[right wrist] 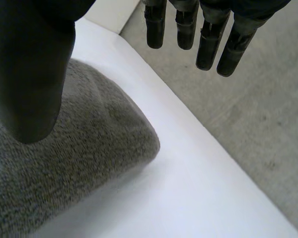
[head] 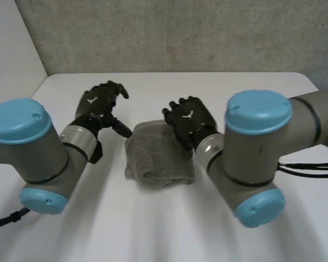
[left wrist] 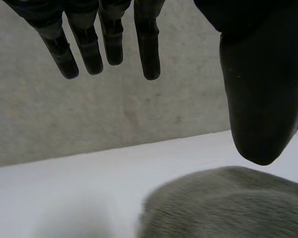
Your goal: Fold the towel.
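Observation:
A grey towel point(head: 157, 155) lies folded into a small thick bundle in the middle of the white table point(head: 153, 229). My left hand point(head: 101, 105) hovers just left of its far left corner, fingers point(left wrist: 109, 42) straight and apart from the thumb point(left wrist: 260, 99), holding nothing. My right hand point(head: 188, 120) hangs over the towel's far right edge, its fingers point(right wrist: 208, 34) relaxed and spread from the thumb point(right wrist: 32, 74). The towel point(left wrist: 228, 206) lies below the left thumb, and the towel point(right wrist: 69, 163) sits under the right thumb.
A grey textured wall point(head: 169, 33) stands behind the table's far edge point(head: 175, 73). Both forearms reach in over the near part of the table.

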`<state>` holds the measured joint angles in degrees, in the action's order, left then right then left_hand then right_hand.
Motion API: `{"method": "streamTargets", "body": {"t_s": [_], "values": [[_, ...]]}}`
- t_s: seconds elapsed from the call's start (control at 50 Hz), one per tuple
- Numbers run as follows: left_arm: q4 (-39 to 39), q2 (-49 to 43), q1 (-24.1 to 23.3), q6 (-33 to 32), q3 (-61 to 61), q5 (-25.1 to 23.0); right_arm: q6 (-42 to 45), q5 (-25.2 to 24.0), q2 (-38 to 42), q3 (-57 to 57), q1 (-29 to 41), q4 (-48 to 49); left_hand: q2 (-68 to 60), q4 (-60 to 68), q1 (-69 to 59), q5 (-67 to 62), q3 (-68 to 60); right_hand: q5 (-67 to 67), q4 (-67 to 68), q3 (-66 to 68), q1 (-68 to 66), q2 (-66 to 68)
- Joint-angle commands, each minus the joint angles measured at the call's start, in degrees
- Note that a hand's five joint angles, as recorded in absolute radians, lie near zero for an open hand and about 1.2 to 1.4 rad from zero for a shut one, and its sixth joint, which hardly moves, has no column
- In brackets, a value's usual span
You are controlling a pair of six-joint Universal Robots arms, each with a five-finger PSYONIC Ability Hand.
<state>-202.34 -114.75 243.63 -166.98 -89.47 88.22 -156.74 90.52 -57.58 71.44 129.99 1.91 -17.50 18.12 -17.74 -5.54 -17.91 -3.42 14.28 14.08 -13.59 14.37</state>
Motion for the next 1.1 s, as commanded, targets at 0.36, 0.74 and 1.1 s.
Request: {"method": "streamTargets", "body": {"t_s": [0.36, 0.74, 1.1], "values": [[4.8, -9.5, -3.0, -4.6, -0.7, -1.7, -18.3, -10.9, 14.4, -4.6, -6.3, -3.0, 2.9, -3.5, 3.2, 1.0, 3.3, 3.4, -4.3, -4.1, 3.6, -4.4], [4.8, -6.4, -2.5, -6.8, -0.7, -2.2, -18.7, -10.8, 9.1, -3.3, -6.7, -5.1, 5.1, -5.7, 5.3, 3.1, 5.5, 3.4, -4.3, -4.1, 3.6, -4.4], [17.1, 11.7, -2.4, -6.8, 10.4, -1.5, -18.9, 2.5, -12.4, -6.4, -8.7, -11.5, 6.6, -7.2, 6.9, 4.7, 7.0, 3.4, -4.3, -4.1, 3.6, -4.4]]}}
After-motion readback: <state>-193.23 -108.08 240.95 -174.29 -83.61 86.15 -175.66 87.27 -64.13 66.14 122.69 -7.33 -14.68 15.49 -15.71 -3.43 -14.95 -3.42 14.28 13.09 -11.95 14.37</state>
